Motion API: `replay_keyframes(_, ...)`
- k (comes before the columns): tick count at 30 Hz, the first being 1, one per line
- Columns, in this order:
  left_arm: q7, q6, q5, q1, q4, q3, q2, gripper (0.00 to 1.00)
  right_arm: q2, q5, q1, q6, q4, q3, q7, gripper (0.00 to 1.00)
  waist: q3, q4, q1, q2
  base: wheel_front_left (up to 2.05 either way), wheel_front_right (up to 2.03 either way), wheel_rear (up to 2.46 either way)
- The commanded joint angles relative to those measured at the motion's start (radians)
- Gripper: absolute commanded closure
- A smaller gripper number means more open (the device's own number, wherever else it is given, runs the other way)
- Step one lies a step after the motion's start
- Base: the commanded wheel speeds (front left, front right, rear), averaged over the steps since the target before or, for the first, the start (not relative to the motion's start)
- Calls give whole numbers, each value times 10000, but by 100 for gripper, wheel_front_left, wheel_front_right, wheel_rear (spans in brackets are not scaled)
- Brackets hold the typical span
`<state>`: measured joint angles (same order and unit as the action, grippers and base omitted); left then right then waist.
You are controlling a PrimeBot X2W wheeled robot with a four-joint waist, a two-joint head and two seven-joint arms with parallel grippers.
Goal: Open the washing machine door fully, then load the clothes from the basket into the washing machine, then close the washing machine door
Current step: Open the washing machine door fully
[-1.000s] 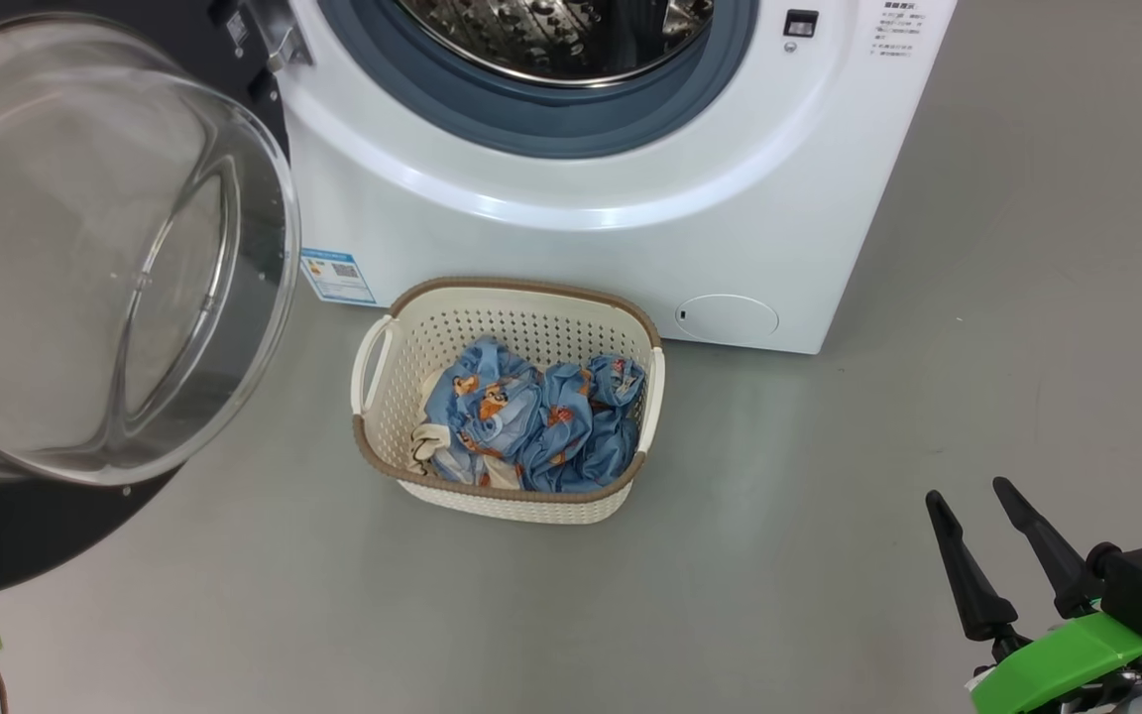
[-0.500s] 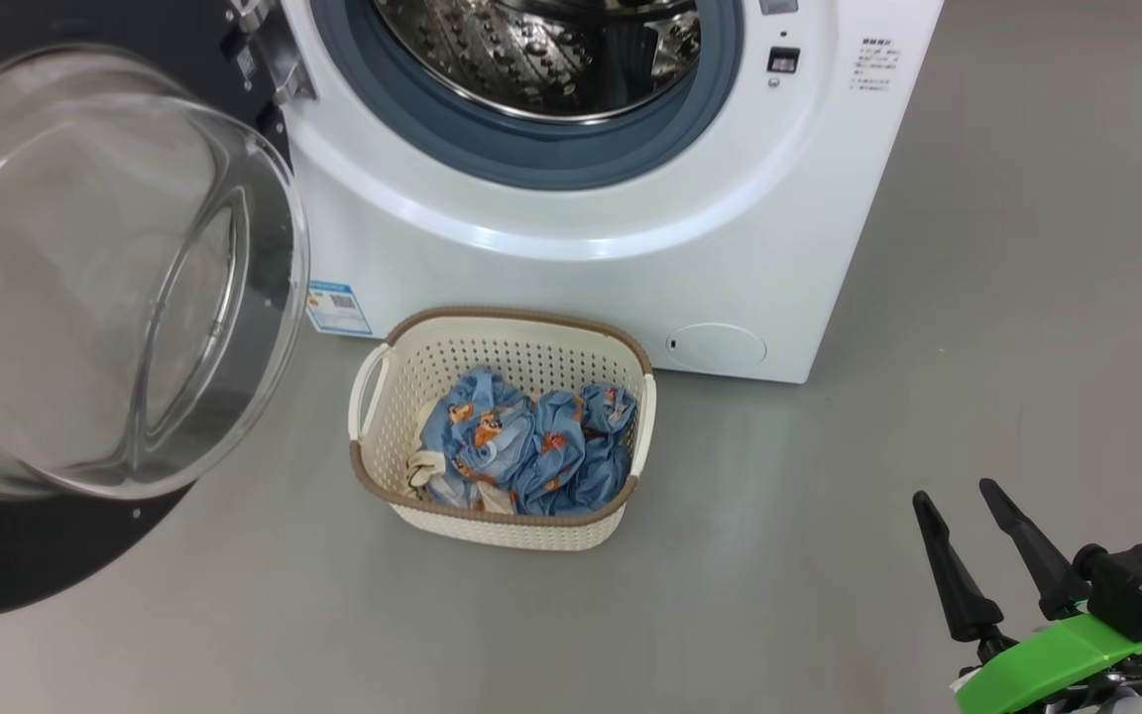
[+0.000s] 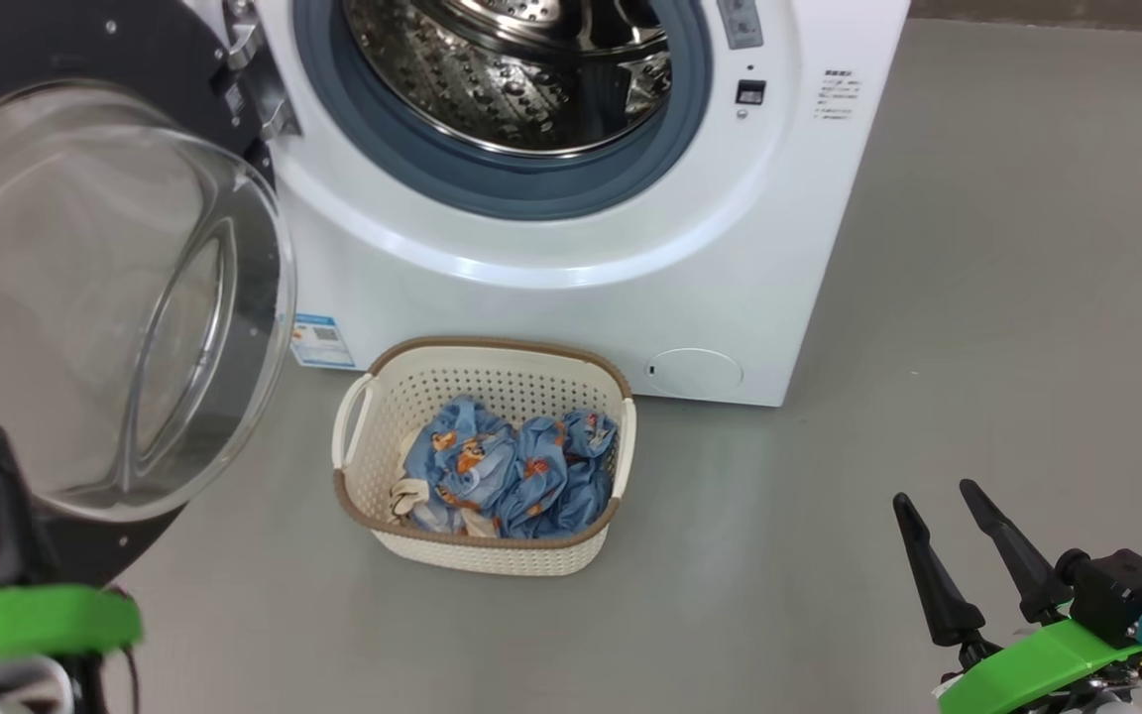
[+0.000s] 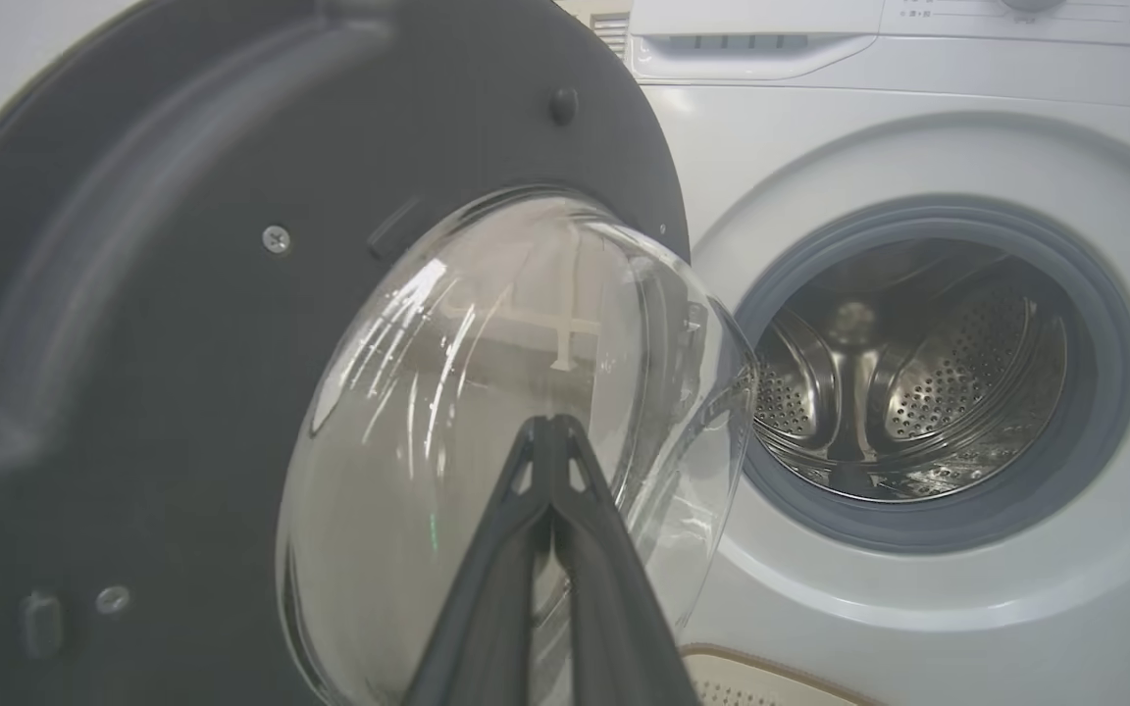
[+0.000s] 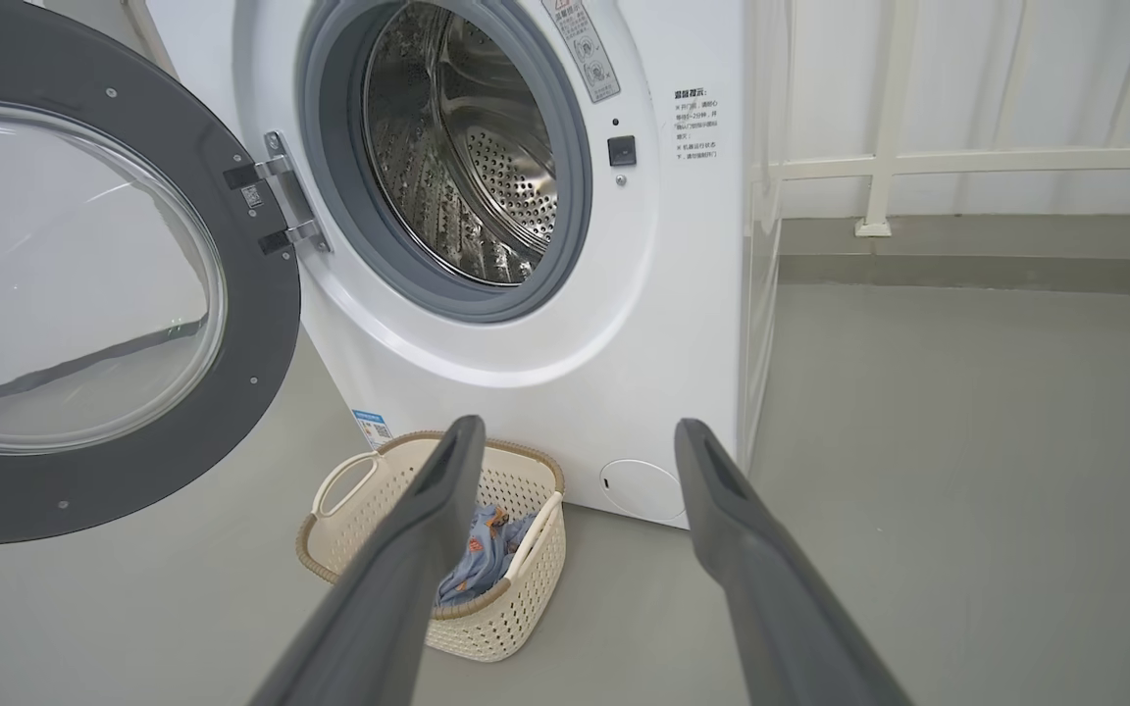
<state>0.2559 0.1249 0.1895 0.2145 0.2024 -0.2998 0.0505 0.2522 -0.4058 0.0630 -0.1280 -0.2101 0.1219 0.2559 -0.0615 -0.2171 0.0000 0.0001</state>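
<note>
- Washing machine [image 3: 551, 317] stands on the grey floor [image 3: 977, 297]. Its opening is uncovered, showing the grey rubber ring [image 3: 492, 188] and the perforated steel drum [image 3: 512, 69].
- Washing machine door [image 3: 105, 297] is swung out on its hinge [image 5: 281, 206] to the left of the opening. The inner face and bulging glass bowl are turned outward, toward the robot.
- Basket [image 3: 477, 347] sits on the floor just in front of the machine, below the opening and beside the small blue label [image 3: 321, 340].
- Clothes [image 3: 502, 476] lie bunched inside the basket: light-blue fabric with orange print, and a bit of cream fabric at its left end.
- Left gripper [image 4: 547, 436]: jaws pressed together, tips meeting, nothing between them. In the left wrist view the tips lie in front of the door's glass bowl; I cannot tell whether they touch it. In the head view this gripper is blurred at the lower left, by the door's lower rim.
- Right gripper [image 3: 933, 496]: jaws spread wide and empty. It hovers over bare floor at the lower right of the head view, well apart from the basket.
</note>
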Motion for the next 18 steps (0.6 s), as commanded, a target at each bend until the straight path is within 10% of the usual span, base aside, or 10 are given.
replay_keyframes(1,59,42,-33,-60,-356,-210,249,100,86,86,32,-27,271,230,59,0,52,101,0,-1,0,0,0)
replay_keyframes(11,59,-51,213,-1464,-760,542,20,100,9,125,2,-27,326,285,59,0,208,625,0,-1,0,0,0)
replay_keyframes(13,59,-118,275,-1686,-816,715,10,0,-6,122,-25,-27,326,280,59,0,253,729,0,-1,0,0,0)
replay_keyframes(18,59,-332,439,-2098,-852,1050,1,0,-70,135,-120,-27,354,293,59,0,409,1017,0,-1,0,0,0)
